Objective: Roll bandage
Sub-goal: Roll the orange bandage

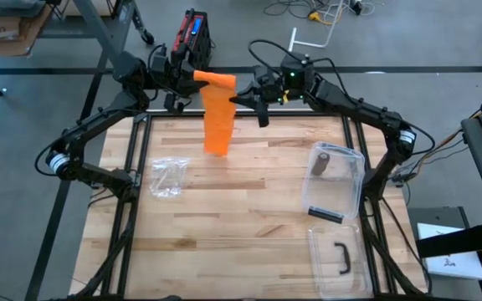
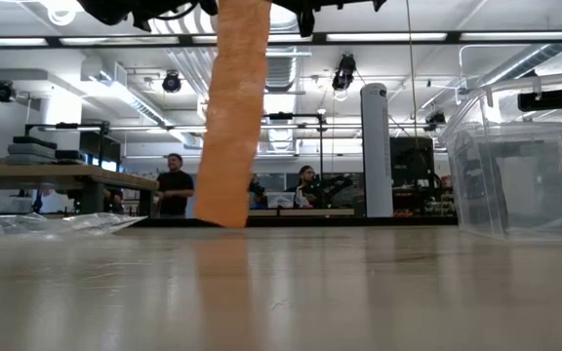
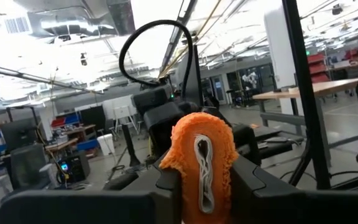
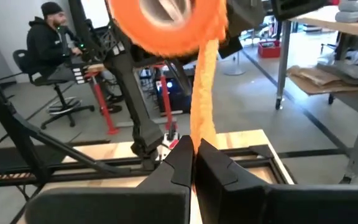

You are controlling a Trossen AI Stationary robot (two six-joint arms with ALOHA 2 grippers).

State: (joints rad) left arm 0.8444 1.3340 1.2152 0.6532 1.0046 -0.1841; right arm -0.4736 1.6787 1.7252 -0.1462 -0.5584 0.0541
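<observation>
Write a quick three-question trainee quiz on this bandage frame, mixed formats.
1. True or false: the left end effector is shut on the orange bandage roll.
2. Multiple choice: where does the hanging bandage strip end? A) inside the clear container B) at the wooden table C) on the plastic bag
3. Fill in: the right end effector is shut on the ____.

Key
1. True; the roll sits between its fingers.
2. B; the tail reaches the table, apart from the clear container and the plastic bag.
3. Strip, below the roll.
</observation>
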